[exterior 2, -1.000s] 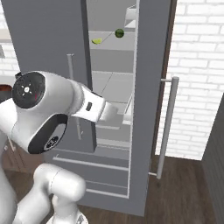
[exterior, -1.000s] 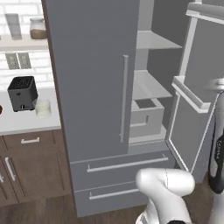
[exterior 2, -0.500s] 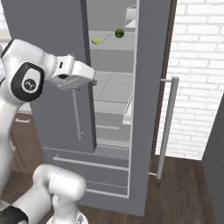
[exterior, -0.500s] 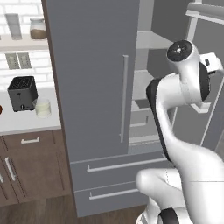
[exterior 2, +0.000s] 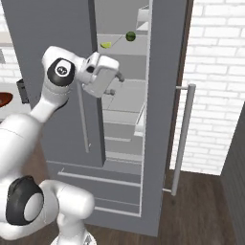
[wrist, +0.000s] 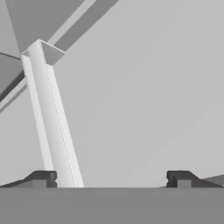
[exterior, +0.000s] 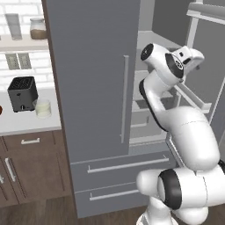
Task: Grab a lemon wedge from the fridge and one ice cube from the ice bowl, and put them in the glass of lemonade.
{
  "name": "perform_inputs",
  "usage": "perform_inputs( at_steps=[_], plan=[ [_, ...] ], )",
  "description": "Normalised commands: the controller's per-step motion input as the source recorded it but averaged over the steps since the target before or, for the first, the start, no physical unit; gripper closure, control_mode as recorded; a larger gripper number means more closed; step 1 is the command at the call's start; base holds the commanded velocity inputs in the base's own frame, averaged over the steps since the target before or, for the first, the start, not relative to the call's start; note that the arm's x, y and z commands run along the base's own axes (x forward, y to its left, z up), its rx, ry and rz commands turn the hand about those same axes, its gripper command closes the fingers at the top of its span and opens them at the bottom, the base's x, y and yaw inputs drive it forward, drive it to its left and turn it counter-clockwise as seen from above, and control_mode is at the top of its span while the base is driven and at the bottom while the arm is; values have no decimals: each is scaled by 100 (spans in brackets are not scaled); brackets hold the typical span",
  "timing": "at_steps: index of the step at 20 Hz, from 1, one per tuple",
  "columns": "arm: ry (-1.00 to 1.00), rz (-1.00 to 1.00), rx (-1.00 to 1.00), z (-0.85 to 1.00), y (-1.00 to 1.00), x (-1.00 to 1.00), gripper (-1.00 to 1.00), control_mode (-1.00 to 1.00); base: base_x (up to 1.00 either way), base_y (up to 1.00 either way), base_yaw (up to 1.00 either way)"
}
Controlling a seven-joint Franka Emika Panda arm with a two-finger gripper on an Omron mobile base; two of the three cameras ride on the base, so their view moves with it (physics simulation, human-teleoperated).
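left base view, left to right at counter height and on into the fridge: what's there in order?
Toaster → glass of lemonade → closed fridge door's bar handle → robot arm's upper joint → open gripper, in front of the open fridge.

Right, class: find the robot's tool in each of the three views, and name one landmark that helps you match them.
Left base view: tool upper right, at the open side of the fridge.
Right base view: tool upper middle, before the fridge opening.
Hand view: tool at the bottom edge, jaws wide open.
Landmark: the fridge's pale grey shelves.
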Motion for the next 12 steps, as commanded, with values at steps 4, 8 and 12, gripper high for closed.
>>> perform_inputs(
  at_steps=[4,8,12],
  plan=[
    [14,-5,-1,0,-58,34,-100,-100,0,0,0],
    [11,-4,0,-3,-71,24,-100,-100,0,0,0],
    [11,-2,0,-7,-76,38,-100,-100,0,0,0]
  ],
)
